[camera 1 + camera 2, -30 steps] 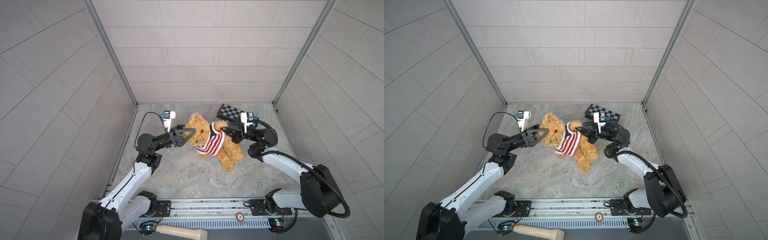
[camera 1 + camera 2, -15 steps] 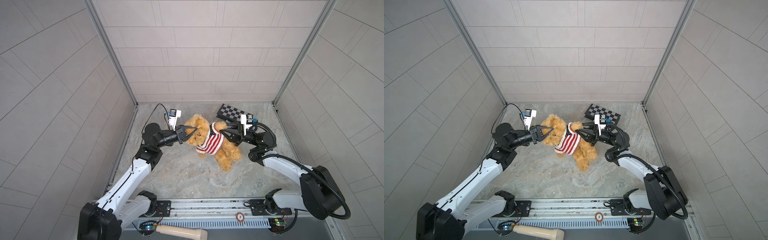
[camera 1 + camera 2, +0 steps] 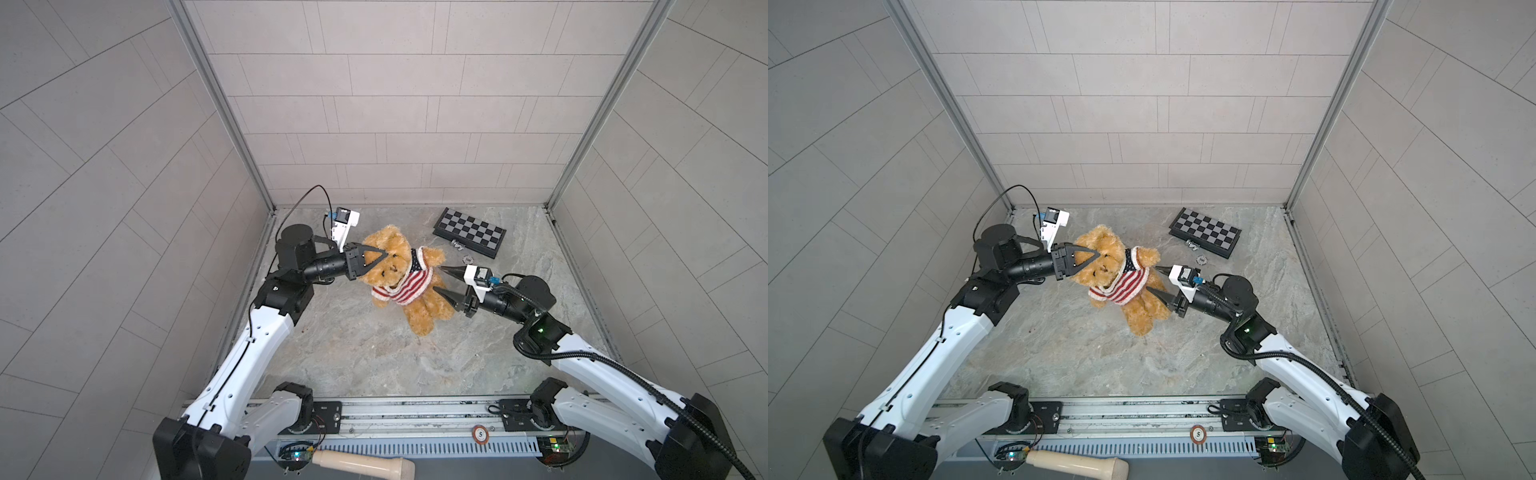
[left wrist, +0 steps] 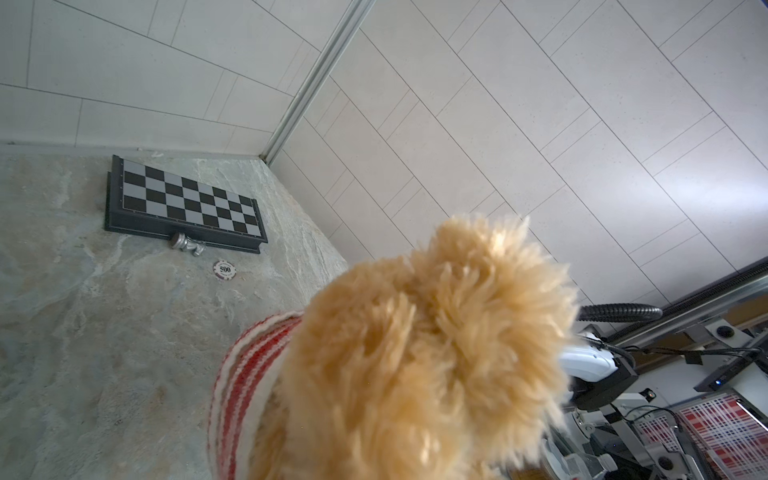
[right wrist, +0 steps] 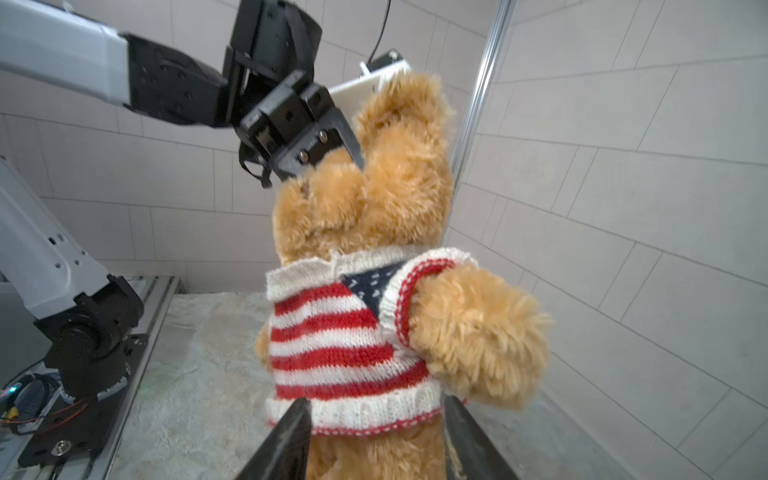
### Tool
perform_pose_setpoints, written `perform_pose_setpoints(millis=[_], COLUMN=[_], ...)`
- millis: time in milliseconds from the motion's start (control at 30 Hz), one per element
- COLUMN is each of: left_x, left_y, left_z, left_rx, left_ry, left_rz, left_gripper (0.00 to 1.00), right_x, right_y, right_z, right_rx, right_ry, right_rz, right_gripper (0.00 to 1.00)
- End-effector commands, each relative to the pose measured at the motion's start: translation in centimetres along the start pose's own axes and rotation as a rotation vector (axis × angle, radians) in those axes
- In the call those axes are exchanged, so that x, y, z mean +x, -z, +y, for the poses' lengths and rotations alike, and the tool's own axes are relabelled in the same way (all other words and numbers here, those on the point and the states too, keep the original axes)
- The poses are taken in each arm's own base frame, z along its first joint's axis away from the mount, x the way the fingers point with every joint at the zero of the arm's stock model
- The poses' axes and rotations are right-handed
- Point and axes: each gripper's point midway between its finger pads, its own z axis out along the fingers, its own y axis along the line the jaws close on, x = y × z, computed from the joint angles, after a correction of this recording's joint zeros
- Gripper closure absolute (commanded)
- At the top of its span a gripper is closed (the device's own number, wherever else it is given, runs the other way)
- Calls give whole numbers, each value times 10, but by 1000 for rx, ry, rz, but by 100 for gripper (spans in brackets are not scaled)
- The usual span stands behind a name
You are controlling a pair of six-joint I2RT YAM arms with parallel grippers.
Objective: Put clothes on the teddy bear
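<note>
At the near edge, a pale wooden handle (image 3: 361,461) lies below the rail that carries both arm bases, out of the action. Beyond it stretches the grey marbled counter (image 3: 374,353). Mid-counter, the teddy bear (image 3: 422,309) is propped up at a slant, with its feet toward the viewer on the stone and its head raised toward the far left. The right claw (image 3: 439,279) sits just beside the bear's hip, spread and holding nothing. Its two dark fingers flank the bottom hem of the red-and-white striped sweater (image 3: 405,284), probably placed to catch that hem and tug it down. The sweater already covers the chest, and one furry arm pokes through an armhole. Farther back, the left claw (image 3: 384,254) is pressed together, pinching the plush on top of the bear's head. This grip seems meant to hold the floppy body up, so the torso hangs free and the knit can slide. Behind, near the back wall, a folded chessboard (image 3: 469,232) lies flat. A small metal chess piece (image 3: 457,246) and a poker chip (image 3: 467,259) sit beside it, well apart from the bear.
</note>
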Motion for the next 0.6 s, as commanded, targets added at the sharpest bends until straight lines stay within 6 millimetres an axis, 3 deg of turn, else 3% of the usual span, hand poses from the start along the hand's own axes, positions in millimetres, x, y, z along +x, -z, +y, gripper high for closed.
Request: perform_pose_setpoints(millis=[0, 100, 433, 567], left_x=[3, 8, 5, 5], left_y=[4, 5, 1, 1], left_z=[-21, -31, -37, -38], left_rx=[56, 83, 105, 102], left_ry=[-53, -78, -59, -54], left_rz=[46, 69, 82, 84], left_gripper=[100, 100, 100, 100], right_x=[18, 12, 12, 11], right_y=[-2, -5, -11, -13], right_z=[3, 3, 9, 11], right_rx=[17, 20, -14, -31], right_ry=[178, 205, 266, 277], right_rz=[94, 65, 57, 48], right_gripper=[57, 62, 64, 79])
